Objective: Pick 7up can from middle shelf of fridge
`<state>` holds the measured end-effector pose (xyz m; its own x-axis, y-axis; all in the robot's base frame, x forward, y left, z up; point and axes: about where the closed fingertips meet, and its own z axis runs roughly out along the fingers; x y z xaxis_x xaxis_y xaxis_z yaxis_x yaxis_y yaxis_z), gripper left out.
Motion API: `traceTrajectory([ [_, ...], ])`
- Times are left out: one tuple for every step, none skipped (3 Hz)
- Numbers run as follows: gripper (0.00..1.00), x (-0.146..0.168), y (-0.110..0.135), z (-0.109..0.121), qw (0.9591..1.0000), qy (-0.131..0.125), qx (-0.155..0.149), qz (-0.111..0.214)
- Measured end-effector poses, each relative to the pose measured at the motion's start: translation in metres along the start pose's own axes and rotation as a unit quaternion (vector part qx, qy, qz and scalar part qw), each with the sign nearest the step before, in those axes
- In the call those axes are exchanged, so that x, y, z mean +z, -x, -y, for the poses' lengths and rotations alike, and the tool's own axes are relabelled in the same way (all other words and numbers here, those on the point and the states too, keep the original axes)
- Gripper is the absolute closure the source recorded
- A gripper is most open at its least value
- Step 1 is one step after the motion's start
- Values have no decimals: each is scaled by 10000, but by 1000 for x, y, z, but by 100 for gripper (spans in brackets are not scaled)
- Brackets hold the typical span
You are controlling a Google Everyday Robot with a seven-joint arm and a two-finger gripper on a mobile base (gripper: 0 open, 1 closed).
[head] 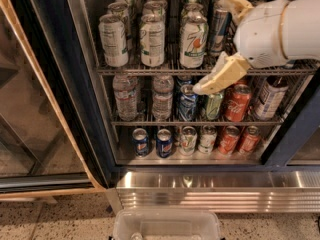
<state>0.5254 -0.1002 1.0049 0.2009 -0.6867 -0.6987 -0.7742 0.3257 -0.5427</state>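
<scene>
The 7up can (192, 41), white with green print and a red dot, stands at the front of the middle shelf (145, 70), which is the highest of three wire racks in view in the fridge (60, 84). My gripper (212, 45) comes in from the right on a white arm. It is open and holds nothing. Its lower cream finger (220, 76) points down-left across the shelf rail, just right of and below the 7up can. Its upper finger (234, 5) is up by the slim cans behind. The gripper does not touch the 7up can.
White cans (114, 39) stand left of the 7up can. The rack below holds water bottles (125, 96), a blue can (187, 103), a green can (213, 106) and red cola cans (237, 103). Small cans line the lowest rack. A clear bin (167, 225) sits on the floor.
</scene>
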Motion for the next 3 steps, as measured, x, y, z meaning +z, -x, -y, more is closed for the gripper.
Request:
traceTrajectory([
  [0, 26, 9, -11, 9976, -263, 32, 639],
  [0, 44, 2, -12, 9881, -781, 424, 1256],
  [0, 71, 37, -25, 9758, -811, 438, 1982],
])
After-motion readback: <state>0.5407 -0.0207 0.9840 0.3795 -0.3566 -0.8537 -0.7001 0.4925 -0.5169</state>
